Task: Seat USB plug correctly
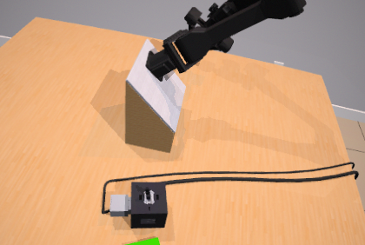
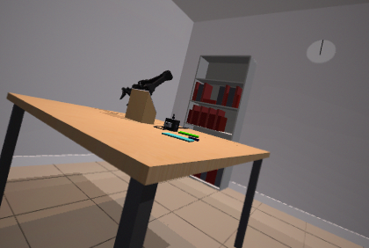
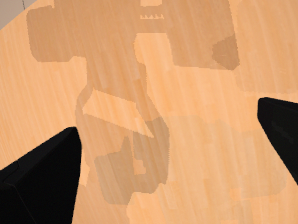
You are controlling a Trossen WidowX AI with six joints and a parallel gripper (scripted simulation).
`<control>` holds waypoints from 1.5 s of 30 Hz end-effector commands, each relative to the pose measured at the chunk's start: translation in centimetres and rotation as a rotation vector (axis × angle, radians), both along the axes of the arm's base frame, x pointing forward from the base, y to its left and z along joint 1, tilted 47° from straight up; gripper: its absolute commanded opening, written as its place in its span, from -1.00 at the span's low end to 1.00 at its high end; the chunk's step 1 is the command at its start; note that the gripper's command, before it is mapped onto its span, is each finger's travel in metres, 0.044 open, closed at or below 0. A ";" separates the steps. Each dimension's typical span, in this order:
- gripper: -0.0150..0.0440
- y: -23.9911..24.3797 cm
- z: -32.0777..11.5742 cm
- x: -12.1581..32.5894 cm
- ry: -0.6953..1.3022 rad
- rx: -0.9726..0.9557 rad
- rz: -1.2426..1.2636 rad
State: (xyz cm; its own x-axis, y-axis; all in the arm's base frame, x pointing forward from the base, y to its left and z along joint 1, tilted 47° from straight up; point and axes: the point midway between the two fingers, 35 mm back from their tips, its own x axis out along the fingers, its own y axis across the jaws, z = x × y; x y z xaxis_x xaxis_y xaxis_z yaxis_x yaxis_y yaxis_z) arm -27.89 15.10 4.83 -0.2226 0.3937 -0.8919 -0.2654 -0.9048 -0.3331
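The USB plug point(image 1: 149, 196) point(image 2: 173, 117) stands in the socket on top of the black power cube point(image 1: 149, 218) point(image 2: 173, 124); how deep it sits, or which way round, I cannot tell. A pale grey block point(image 1: 119, 205) is joined to the cube's side, and a thin black cable point(image 1: 182, 173) leaves it, bends behind the cube and runs off along the table point(image 1: 65, 114) point(image 2: 101, 130) point(image 3: 210, 95). A thicker black cable point(image 1: 243, 180) runs from the cube's back corner, near the thin one.

In front of the cube lies a green bar point(image 1: 145, 241) point(image 2: 189, 134), with a cyan bar point(image 2: 177, 137) and a small dark piece point(image 2: 193, 139) near it. Behind the cube, well apart, stands a wedge-shaped block point(image 1: 145, 120) point(image 2: 139, 106) with a pale sloping face. My arm point(image 1: 236, 23) point(image 2: 154, 81) reaches above and behind that face. My pincer point(image 1: 209, 31) point(image 2: 125, 100) point(image 3: 172, 121) is released, its fingers spread wide with nothing between them, well away from the plug. Farther out, a bookshelf point(image 2: 249, 89) with red and dark books stands by the wall, and a round clock point(image 2: 321, 51) hangs there.
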 end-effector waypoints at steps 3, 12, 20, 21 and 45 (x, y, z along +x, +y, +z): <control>1.00 1.0 0.6 0.1 0.019 0.001 -0.027; 1.00 10.5 5.6 3.8 0.329 -0.002 -0.503; 1.00 17.5 11.5 12.2 0.671 0.084 -0.991; 1.00 18.1 12.2 13.5 0.711 0.099 -1.046; 1.00 17.5 16.0 43.6 0.751 0.347 -1.631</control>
State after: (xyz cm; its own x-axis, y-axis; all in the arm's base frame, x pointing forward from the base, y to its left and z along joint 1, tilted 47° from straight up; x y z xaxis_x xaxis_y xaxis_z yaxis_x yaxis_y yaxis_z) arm 11.80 33.93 20.83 0.2024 0.7564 -0.6220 -0.9302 0.3471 0.1194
